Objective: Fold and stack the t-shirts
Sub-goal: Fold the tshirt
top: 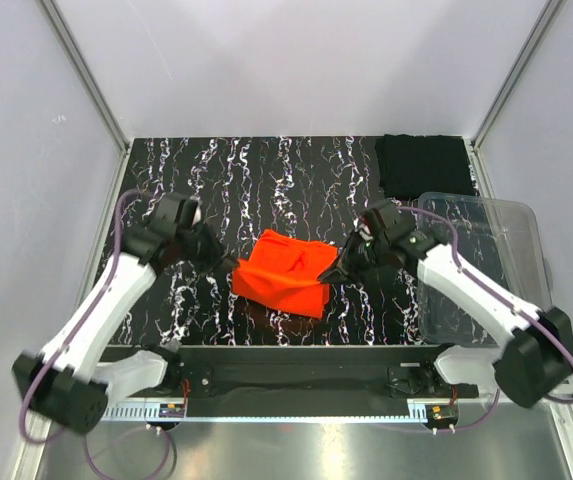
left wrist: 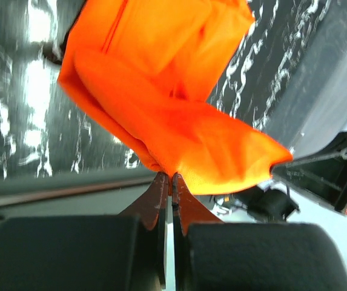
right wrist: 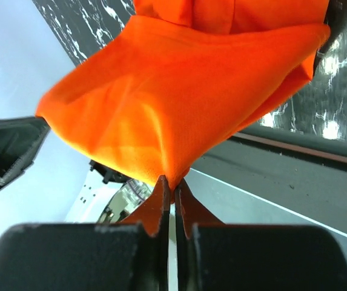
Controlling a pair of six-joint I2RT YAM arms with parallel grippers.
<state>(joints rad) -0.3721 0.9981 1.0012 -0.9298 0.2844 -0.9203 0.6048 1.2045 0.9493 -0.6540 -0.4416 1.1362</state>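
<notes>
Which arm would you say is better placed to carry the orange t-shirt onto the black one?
Probably the right: left gripper and right gripper both pinch the orange t-shirt, but the right one is nearer the black t-shirt in the far right corner.

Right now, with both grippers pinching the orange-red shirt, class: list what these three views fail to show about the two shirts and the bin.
Bright orange-red cloth t-shirt: its sleeves and collar, all views; its own folds hide them.
Plain black cloth t-shirt: its folds, top view; too dark and small.
Clear plastic bin: near right part, top view; right arm covers it.
</notes>
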